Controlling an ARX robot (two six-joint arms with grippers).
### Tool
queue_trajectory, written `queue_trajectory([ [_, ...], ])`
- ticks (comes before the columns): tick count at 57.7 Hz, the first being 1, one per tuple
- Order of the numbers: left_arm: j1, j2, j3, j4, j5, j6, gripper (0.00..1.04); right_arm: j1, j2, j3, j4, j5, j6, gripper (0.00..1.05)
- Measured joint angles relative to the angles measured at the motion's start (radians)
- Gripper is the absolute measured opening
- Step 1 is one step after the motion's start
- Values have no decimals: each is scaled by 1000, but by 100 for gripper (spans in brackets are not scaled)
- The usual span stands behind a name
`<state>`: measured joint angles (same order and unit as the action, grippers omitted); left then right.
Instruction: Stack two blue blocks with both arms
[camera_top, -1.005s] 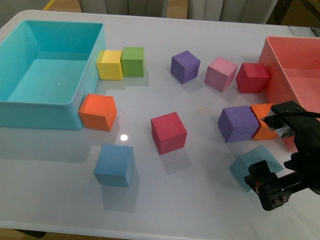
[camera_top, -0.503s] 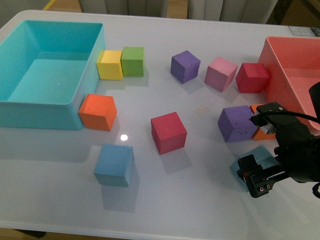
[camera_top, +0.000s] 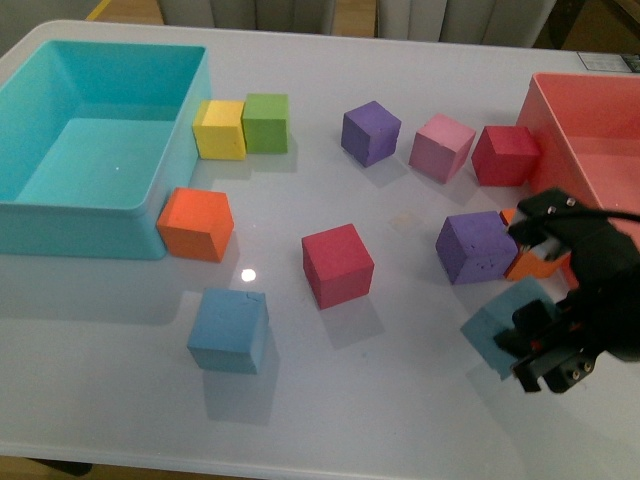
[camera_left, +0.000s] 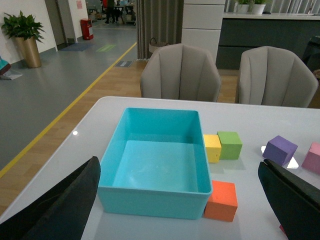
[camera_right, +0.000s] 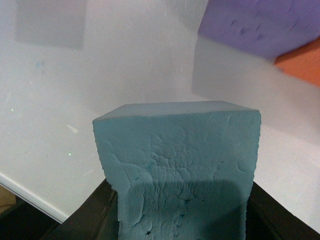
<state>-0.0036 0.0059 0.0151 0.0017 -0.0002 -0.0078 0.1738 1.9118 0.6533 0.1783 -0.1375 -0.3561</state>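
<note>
One blue block (camera_top: 229, 330) rests on the white table at the front left, free of both arms. The other blue block (camera_top: 500, 325) is tilted and lifted at the front right, with my right gripper (camera_top: 540, 350) shut on it. In the right wrist view this blue block (camera_right: 180, 165) fills the picture between the black fingers (camera_right: 95, 210). My left gripper (camera_left: 185, 200) is open; its two black fingers (camera_left: 60, 205) frame the turquoise bin, and it is not seen in the front view.
A turquoise bin (camera_top: 150, 195) stands at the left, a pink bin (camera_top: 545, 140) at the right. Orange (camera_top: 195, 224), yellow (camera_top: 220, 129), green (camera_top: 266, 122), red (camera_top: 338, 264), purple (camera_top: 371, 132), pink (camera_top: 442, 147) and a second purple (camera_top: 475, 246) cube lie scattered between.
The right gripper has closed on the blue block and raised it slightly off the table, tilting it. The other blocks have not moved.
</note>
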Motion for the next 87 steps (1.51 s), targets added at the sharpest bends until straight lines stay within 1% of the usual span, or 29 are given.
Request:
queue_trajectory([
  [4,0,0,0,0,0,0,96,7,-64,45,-40,-13,8,46],
  [9,0,0,0,0,0,0,96,25,-82,107,-46,-12,32,45],
  [17,0,0,0,0,0,0,96,72,-42,249,-66,28,76,44],
  [30,0,0,0,0,0,0,96,154,161,526,-161,90,135,44],
  [38,0,0,0,0,0,0,96,205,341,753,-233,143,192,43],
  [52,0,0,0,0,0,0,96,230,507,969,-278,168,260,43],
  [64,0,0,0,0,0,0,96,234,581,1036,-300,167,285,42],
  [87,0,0,0,0,0,0,96,235,649,1078,-312,161,309,42],
])
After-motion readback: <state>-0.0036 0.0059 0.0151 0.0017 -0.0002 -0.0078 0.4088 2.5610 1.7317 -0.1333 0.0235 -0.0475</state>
